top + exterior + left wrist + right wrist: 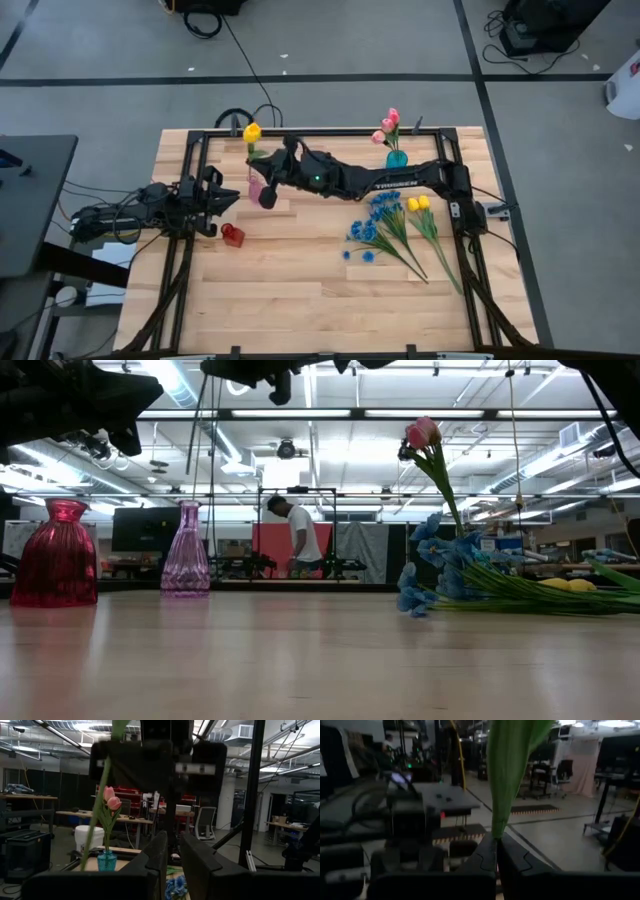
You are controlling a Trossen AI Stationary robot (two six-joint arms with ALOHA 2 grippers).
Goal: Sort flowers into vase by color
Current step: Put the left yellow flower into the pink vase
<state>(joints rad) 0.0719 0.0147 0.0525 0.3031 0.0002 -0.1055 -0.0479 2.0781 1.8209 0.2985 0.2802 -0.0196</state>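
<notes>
From above, the right gripper (268,190) reaches to the table's far left, clamped on a yellow tulip (252,132) whose bloom lies just beyond it, over the pink vase (255,186). Its wrist view shows the green stem (507,775) pinched between closed fingers. The left gripper (222,200) waits nearby, nearly closed and empty

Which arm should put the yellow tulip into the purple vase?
Right. The right gripper is shut on the yellow tulip directly above the purple vase; the left gripper waits alongside.
</notes>
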